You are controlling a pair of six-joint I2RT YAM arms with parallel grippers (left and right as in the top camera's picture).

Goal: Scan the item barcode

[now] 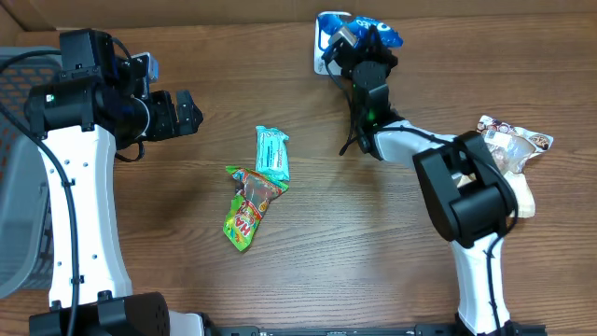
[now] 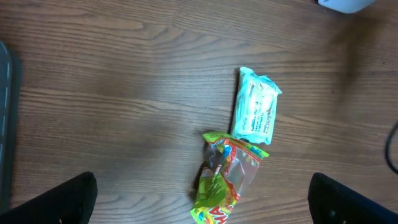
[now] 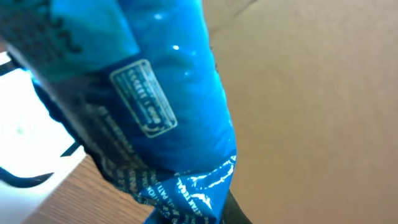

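Wooden desk (image 1: 373, 271) with a cardboard wall behind the far edge, and that far edge is where the action is. The right claw (image 1: 359, 47) is clamped tight on a blue packet (image 1: 387, 37) and holds it up by the far edge, right of the middle. Just beside the packet, on its left as seen from overhead, sits a white device (image 1: 322, 58), which I'd guess is the scanner.

What matters for the next bit is how the packet faces that device. From overhead its long side looks like it runs roughly along the far edge. The right wrist camera only shows glossy blue wrap and a small printed label, with no barcode I can make out. So my guess is the packet needs turning until the code faces the white device.

The left claw (image 1: 187, 114) hangs wide apart near the left edge, well away from the packet, so this is the right arm's job. A mint packet (image 1: 272, 154) and a candy bag (image 1: 247, 205) lie mid-desk, untouched.
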